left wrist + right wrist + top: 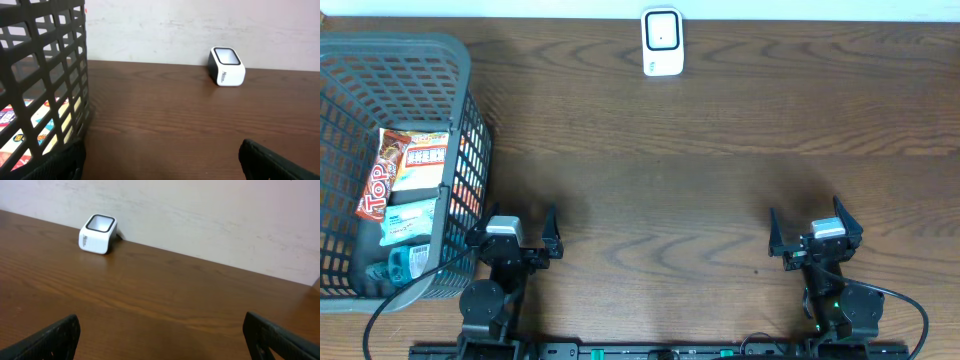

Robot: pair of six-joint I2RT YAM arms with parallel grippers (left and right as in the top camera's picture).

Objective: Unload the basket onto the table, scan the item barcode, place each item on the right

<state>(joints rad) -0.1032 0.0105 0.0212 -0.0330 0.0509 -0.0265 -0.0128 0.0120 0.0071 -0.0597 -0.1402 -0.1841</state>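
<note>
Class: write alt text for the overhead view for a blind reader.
A grey basket of snack packets sits left on a wooden table, a white scanner at its far edge. Left gripper and right gripper wait, jaws open.

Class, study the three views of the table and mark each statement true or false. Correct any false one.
1. The scanner stands near the far edge of the table. True.
2. The left gripper holds a packet. False: it is open and empty.
3. The snack packets lie inside the basket. True.
4. The basket stands next to the right gripper. False: it stands beside the left gripper, at the opposite side of the table.
</note>
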